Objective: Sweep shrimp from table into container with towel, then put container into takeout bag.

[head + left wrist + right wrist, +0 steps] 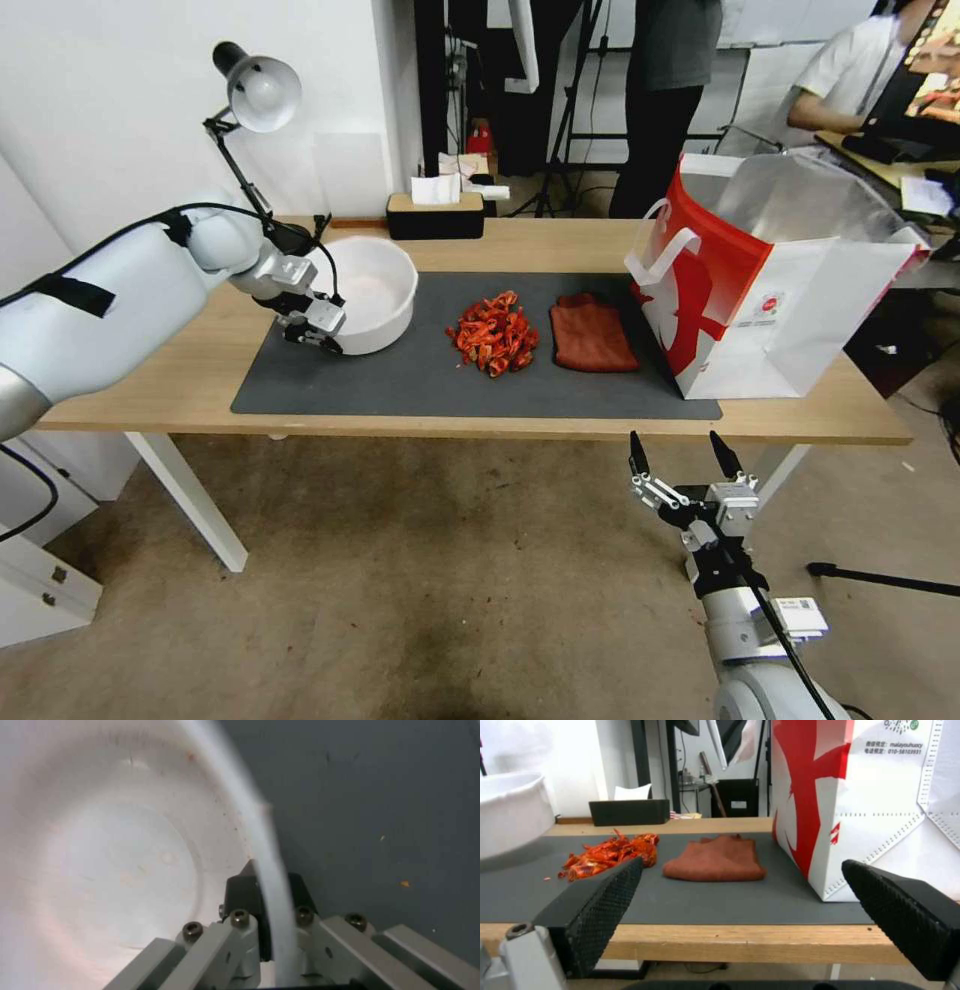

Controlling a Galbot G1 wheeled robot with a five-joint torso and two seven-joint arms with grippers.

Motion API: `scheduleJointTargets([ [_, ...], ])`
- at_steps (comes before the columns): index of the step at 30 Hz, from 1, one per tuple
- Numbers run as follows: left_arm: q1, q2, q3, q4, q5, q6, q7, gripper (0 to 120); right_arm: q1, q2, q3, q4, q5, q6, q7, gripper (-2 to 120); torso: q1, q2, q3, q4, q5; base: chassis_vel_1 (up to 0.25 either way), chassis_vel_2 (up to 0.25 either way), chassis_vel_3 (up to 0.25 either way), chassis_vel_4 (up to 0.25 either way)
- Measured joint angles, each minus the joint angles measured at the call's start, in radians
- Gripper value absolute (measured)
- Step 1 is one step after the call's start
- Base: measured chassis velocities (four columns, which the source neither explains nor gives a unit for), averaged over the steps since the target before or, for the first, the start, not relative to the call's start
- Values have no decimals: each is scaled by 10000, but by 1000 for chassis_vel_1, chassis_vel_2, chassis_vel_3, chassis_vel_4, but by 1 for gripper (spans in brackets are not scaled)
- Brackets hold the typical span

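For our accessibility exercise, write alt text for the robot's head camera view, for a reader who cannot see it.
The left gripper grips the rim of the white container on the table's grey mat, beside the shrimp, towel and takeout bag. The right gripper waits open off the table's front edge.

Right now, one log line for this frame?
left gripper: shut on bowl rim | right gripper: open, off table front edge | shrimp, towel on mat | bag upright

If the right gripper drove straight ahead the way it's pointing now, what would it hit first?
Probably the takeout bag's left side: the open right gripper waits off the table's near edge, aimed across the mat over the towel. If it's too low, the table edge comes first.
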Motion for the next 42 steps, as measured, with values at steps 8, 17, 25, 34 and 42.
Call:
scheduleJointTargets([
  [8, 1261, 1081, -1019, -2517, 932, -2123, -421, 0, 52, -60, -80, 0, -6, -37, 17, 100, 0, 0, -1, 2, -1, 0, 0, 0, 0],
  [17, 2541, 1823, -1690, -5078, 2120, -2981, -956, 0, 9, -127, -147, 34, -21, -66, 23, 100, 0, 0, -1, -3, 2, 0, 0, 0, 0],
  [25, 3730, 2677, -2588, -6581, 2883, -3638, -1352, 0, -88, -143, -257, 109, -37, -68, 34, 100, -1, 0, -1, 2, 1, 0, 0, 0, 0],
  [34, 8033, 3671, -5622, -8146, 3487, -4107, -1446, 0, -146, -144, -460, 154, -206, -65, 211, 100, -1, -1, 0, 4, -5, 0, 0, 0, 0],
  [42, 11641, 3965, -7604, -9240, 4626, -4565, -1615, 0, -152, -74, -663, 111, -321, -65, 240, 100, -2, -1, -1, 2, 1, 0, 0, 0, 0],
])
